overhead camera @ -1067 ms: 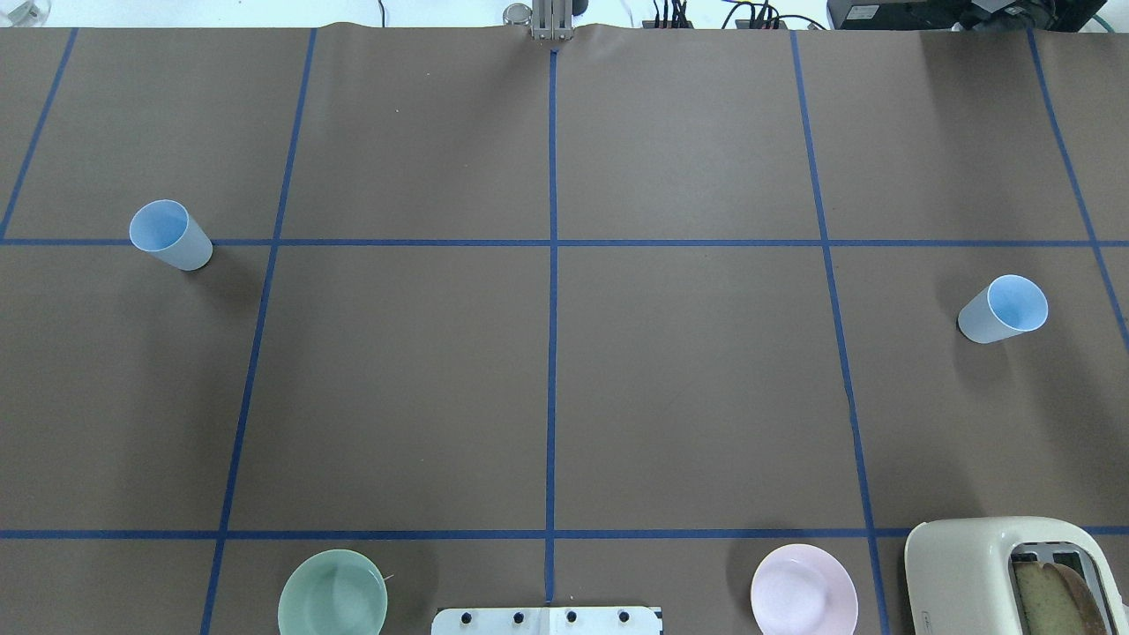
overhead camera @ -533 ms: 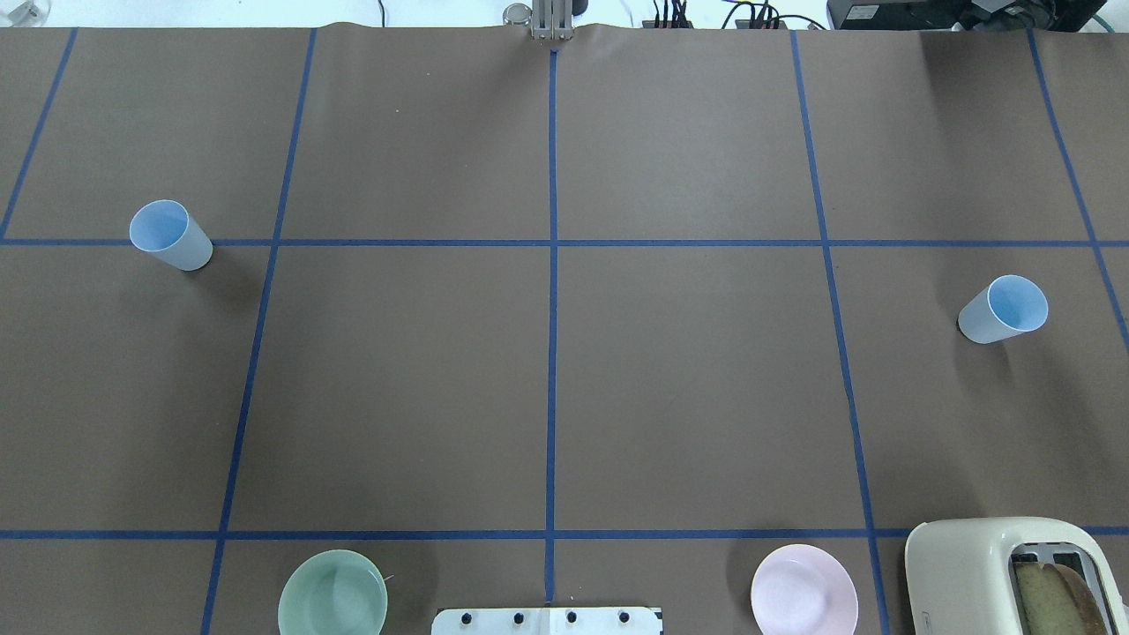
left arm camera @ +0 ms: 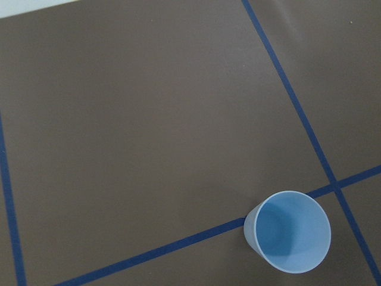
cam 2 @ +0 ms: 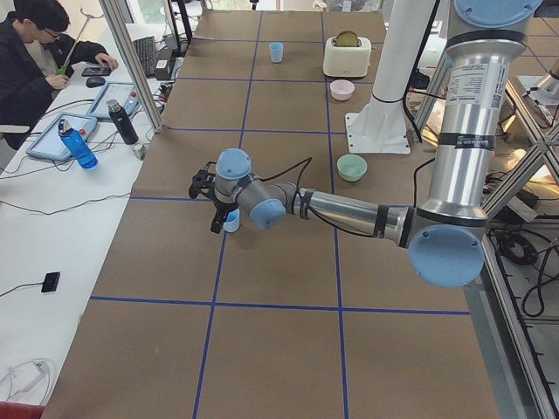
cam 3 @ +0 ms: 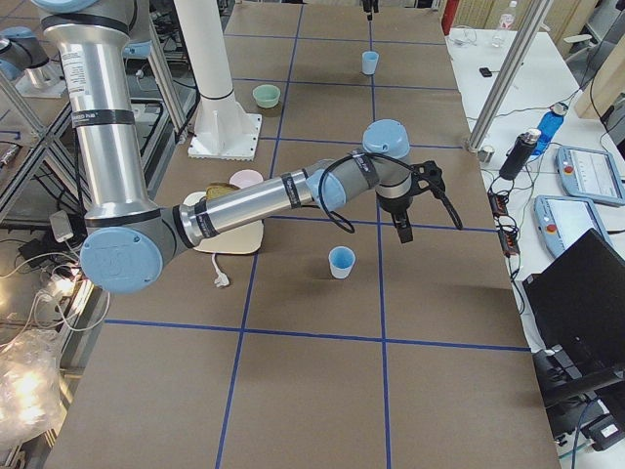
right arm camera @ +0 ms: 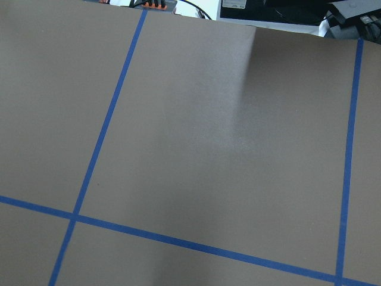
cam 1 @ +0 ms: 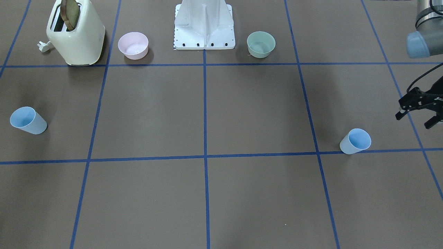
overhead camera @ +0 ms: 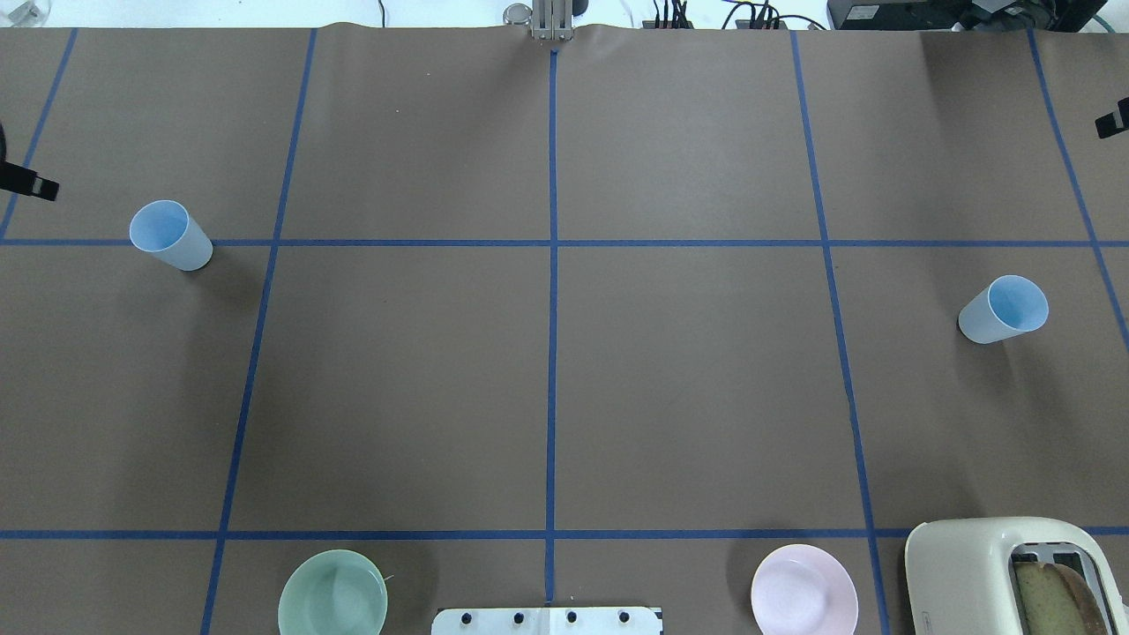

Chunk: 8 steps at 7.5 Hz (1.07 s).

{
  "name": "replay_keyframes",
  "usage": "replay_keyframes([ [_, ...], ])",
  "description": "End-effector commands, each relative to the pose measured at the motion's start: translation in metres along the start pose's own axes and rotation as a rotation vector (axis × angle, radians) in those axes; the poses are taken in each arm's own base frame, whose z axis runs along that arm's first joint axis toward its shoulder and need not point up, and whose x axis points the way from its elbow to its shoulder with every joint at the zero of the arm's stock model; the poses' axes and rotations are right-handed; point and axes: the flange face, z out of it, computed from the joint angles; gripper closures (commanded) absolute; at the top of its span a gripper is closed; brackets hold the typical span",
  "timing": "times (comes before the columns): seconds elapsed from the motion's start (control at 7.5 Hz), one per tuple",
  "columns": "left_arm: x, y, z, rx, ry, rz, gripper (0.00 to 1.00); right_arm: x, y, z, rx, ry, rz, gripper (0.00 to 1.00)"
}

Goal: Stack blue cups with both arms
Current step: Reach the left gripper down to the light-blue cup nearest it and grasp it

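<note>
Two light-blue cups stand upright, far apart. The left cup [overhead camera: 170, 235] also shows in the front view [cam 1: 355, 141] and in the left wrist view [left arm camera: 289, 238]. The right cup [overhead camera: 1004, 309] sits at the front view's left [cam 1: 27, 120]. My left gripper [cam 1: 415, 121] is open and empty, hovering outward of the left cup and apart from it; only one fingertip [overhead camera: 40, 187] shows overhead. My right gripper [cam 3: 412, 205] hovers beyond the right cup [cam 3: 341, 262]; only one fingertip [overhead camera: 1111, 123] shows overhead, but it is open.
Near the robot's white pedestal base [cam 1: 205, 24] stand a green bowl [overhead camera: 332, 593], a pink bowl [overhead camera: 803, 591] and a cream toaster [overhead camera: 1005, 573] with bread in it. Blue tape lines grid the brown table.
A fingertip of each gripper has come into the overhead view, at the left and right edges. The cups have not moved.
</note>
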Motion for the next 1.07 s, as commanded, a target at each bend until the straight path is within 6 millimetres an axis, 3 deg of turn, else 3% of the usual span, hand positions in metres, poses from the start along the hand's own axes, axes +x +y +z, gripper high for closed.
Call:
replay_keyframes([
  [0.0,0.022,-0.012,0.044,-0.001,-0.046,-0.021,0.04,0.006,0.009,0.005,-0.014,0.003,-0.015,0.00],
  [0.27,0.015,-0.013,0.081,-0.007,-0.030,0.008,0.12,0.005,0.009,0.004,-0.012,0.002,-0.018,0.00],
  [0.4,0.020,-0.013,0.090,0.002,-0.049,0.019,0.23,0.006,0.011,0.005,-0.013,0.002,-0.016,0.00],
  [0.53,0.031,-0.006,0.101,-0.009,-0.050,0.039,0.57,0.007,0.011,0.005,-0.014,0.003,-0.016,0.00],
  [0.67,0.038,-0.005,0.101,-0.009,-0.043,0.049,0.97,0.007,0.012,0.005,-0.015,0.003,-0.015,0.00],
  [0.93,0.051,-0.006,0.085,0.007,-0.009,0.069,1.00,0.010,0.018,0.007,-0.003,0.000,-0.024,0.00],
])
